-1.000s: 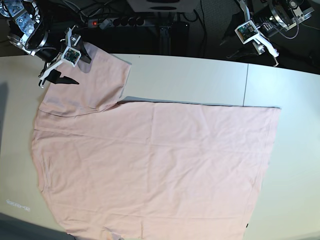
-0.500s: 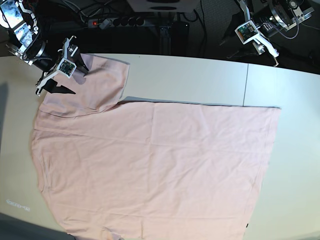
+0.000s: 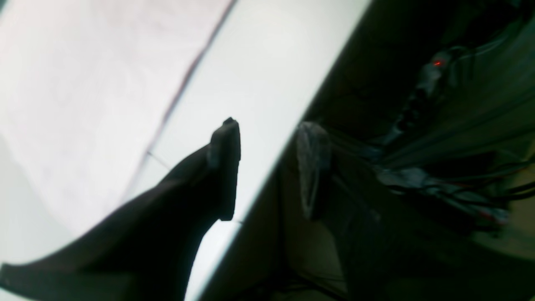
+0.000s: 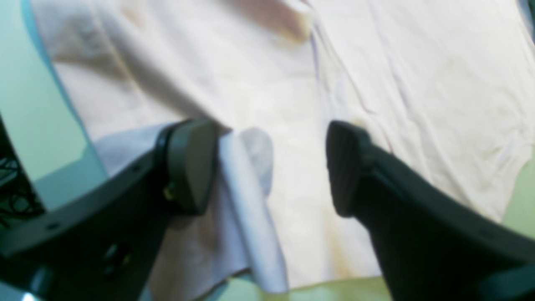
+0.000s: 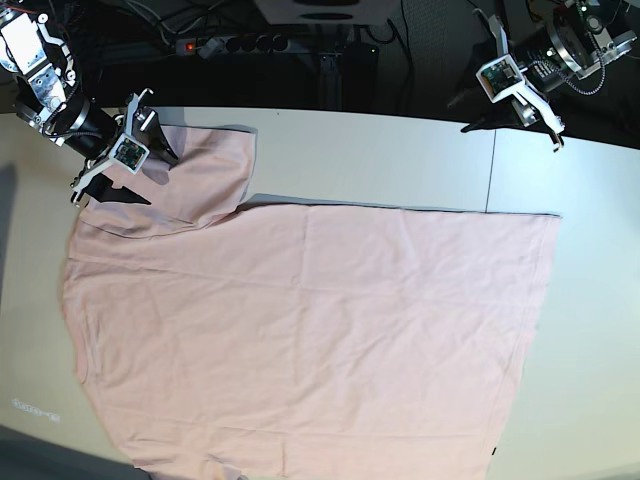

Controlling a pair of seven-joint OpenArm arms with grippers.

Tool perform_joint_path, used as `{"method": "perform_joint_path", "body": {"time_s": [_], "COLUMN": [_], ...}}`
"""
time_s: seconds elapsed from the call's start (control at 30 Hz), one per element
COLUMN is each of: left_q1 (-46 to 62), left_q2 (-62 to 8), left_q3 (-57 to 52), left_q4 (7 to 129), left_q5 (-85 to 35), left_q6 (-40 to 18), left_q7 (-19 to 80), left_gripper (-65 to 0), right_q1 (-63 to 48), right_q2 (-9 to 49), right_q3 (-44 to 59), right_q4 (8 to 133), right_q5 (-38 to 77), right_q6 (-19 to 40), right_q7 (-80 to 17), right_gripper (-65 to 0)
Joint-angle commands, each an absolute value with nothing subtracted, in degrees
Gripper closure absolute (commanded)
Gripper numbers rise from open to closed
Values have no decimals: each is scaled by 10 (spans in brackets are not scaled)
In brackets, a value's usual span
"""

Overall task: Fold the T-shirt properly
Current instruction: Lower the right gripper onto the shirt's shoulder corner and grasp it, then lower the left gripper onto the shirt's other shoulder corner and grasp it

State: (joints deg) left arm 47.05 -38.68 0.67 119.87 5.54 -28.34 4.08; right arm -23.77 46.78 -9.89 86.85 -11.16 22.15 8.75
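T-shirt (image 5: 300,330) lies spread flat, plain side up, over most of the white surface (image 5: 380,155) in the base view; its bottom edge runs out of frame at the lower left, so that sleeve and hem are cut off, and no collar or lettering shows. The upper-left sleeve (image 5: 195,175) lies flat near the surface's far edge. Right gripper (image 5: 120,170), upper left of the base view, sits over that sleeve with its jaws wide apart; the right wrist view is blurred, with pink cloth and a paler fold (image 4: 246,200) between the fingers (image 4: 188,163), nothing pinched. Can't tell if the tips touch the fabric. Left gripper (image 5: 520,105), upper right of the base view, hangs over the surface's far edge, well apart from the shirt; the left wrist view is dark and smeared, with a clear gap between the two fingers (image 3: 225,167) and nothing in it, jaws partly open. The dark area behind the surface is cables and a power strip (image 5: 225,45), hard to make out. Versus a second ago: right gripper has shifted slightly left and back along the sleeve; left gripper has moved slightly toward the surface edge; shirt body unchanged.
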Motion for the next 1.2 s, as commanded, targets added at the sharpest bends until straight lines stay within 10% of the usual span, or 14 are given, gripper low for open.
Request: {"method": "perform_joint_path", "body": {"time_s": [0.0,0.4,1.17], "left_q1": [465,377,158], "left_q2": [-398,-448,-505], "left_q3": [3,23,227], "left_q4": [1206,1145,905], "left_q5": [50,70,179], "left_q6": [-267,-216,-139], "left_q7": [31,30,37], "left_gripper": [-261,-261,-261], "right_q1": [-241,-241,-241], "right_q2": [477,477,477], "right_q3": [-99,-99,-99], "right_q4": [855,844,844], "right_q5": [-146,-146,-145], "right_q6": [234,238,238], "right_q7": [28,28,28], "right_gripper": [-417,0,0]}}
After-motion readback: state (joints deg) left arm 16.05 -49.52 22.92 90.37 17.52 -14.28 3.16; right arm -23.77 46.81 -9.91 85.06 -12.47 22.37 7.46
